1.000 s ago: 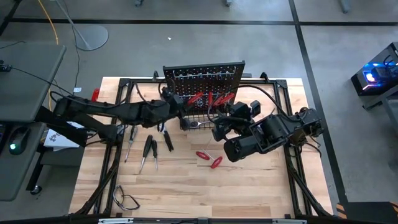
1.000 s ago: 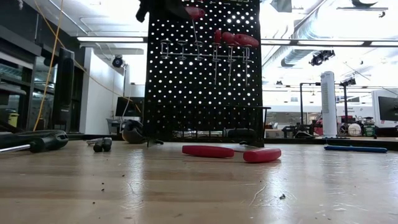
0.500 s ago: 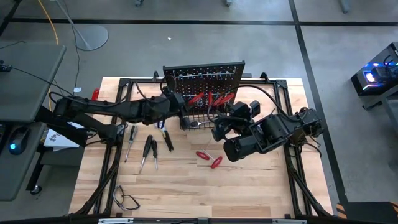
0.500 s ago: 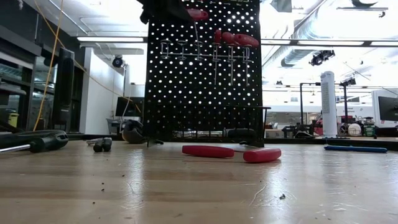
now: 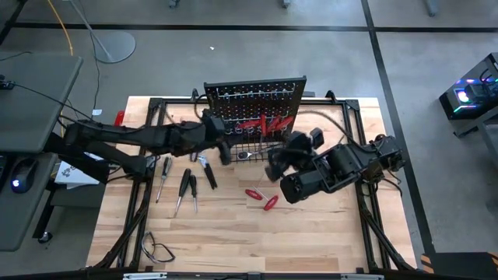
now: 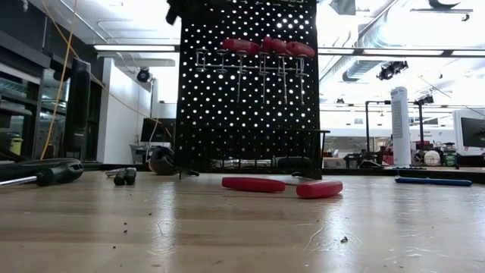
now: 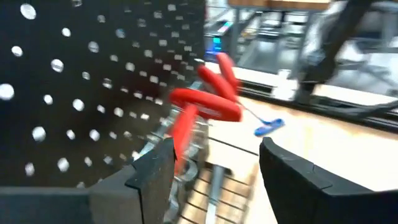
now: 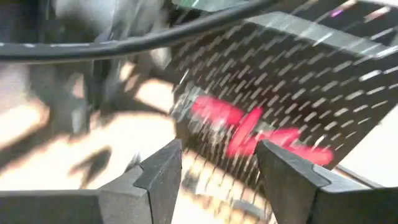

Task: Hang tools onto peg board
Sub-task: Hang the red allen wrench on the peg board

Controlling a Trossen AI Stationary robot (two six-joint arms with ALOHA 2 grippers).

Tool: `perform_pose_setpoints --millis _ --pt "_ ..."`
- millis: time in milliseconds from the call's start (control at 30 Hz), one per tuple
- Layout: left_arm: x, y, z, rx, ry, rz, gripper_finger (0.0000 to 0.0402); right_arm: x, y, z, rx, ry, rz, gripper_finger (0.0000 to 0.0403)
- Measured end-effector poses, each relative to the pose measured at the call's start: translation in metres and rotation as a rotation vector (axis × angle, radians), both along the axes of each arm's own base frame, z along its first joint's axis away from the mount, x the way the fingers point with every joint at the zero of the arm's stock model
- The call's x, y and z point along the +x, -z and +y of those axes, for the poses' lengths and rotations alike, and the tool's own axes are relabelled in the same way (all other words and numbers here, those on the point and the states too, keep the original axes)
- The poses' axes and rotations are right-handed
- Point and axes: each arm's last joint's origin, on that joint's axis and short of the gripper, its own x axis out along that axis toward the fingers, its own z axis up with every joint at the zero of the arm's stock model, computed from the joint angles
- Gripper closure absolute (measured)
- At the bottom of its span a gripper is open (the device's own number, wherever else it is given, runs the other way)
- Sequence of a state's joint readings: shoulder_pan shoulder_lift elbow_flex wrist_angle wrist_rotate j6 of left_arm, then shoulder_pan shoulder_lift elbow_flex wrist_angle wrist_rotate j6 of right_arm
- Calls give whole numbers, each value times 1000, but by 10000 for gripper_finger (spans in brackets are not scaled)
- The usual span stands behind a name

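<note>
The black peg board (image 6: 248, 83) stands up straight at the back of the wooden table (image 5: 233, 233). Four red-handled tools (image 6: 269, 47) hang side by side on its lower rail, handles up and thin metal stems down, so the rail carries their weight. A wire basket (image 5: 247, 149) sits at the foot of the board.

The left claw (image 7: 214, 177) is just in front of the board, near the red handles. Its fingers (image 7: 152, 174) are spread apart and hold nothing. I think it is this wide because it is letting go of a hung tool, but that is my guess.

The right claw (image 8: 217, 177) is out in front of the board too, a bit farther off. Its fingers (image 8: 158, 171) are apart and empty. It looks like it is moving.

More tools lie flat on the table, not yet hung. Two red screwdrivers (image 5: 262, 198) lie crossed near the middle. Some black-handled tools (image 5: 187, 185) lie to the left. A black cable loop (image 5: 158, 250) lies near the front edge.

The view from above shows both arms and all the loose tools, but the hung tools are just a red smear there. The low view shows clearly how the four red tools hang, yet it shows almost nothing of the arms. It also shows a blue tool (image 6: 433, 181) lying flat far to the side. The left wrist view shows the empty gap between the fingers best.
</note>
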State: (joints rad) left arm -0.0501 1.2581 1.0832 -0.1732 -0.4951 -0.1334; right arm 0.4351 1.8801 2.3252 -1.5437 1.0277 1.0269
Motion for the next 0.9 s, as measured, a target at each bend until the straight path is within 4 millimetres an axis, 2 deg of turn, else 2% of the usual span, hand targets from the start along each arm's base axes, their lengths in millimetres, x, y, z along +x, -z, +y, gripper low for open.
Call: perform_pose_setpoints --millis 200,300,367,500,567,633,767,900 --pt "-39 -16 -24 -186 161 -16 189 -5 12 25 223 -303 257 203" --pt "-57 -12 -40 -297 238 18 189 0 27 42 318 -367 336 203" --pt "-64 0 -52 -350 263 40 189 4 46 54 350 -379 408 203" --pt "-72 33 -74 -450 257 30 189 10 102 65 374 -249 522 203" --pt "-74 53 -82 -501 236 22 189 20 130 63 393 -174 475 203" --pt "-74 63 -87 -565 231 -20 189 34 150 56 439 -144 411 203" --pt "-75 68 -89 -620 230 -68 189 59 185 29 522 -138 337 203" --pt "-75 67 -88 -623 230 -80 189 69 223 -6 612 -68 403 203"
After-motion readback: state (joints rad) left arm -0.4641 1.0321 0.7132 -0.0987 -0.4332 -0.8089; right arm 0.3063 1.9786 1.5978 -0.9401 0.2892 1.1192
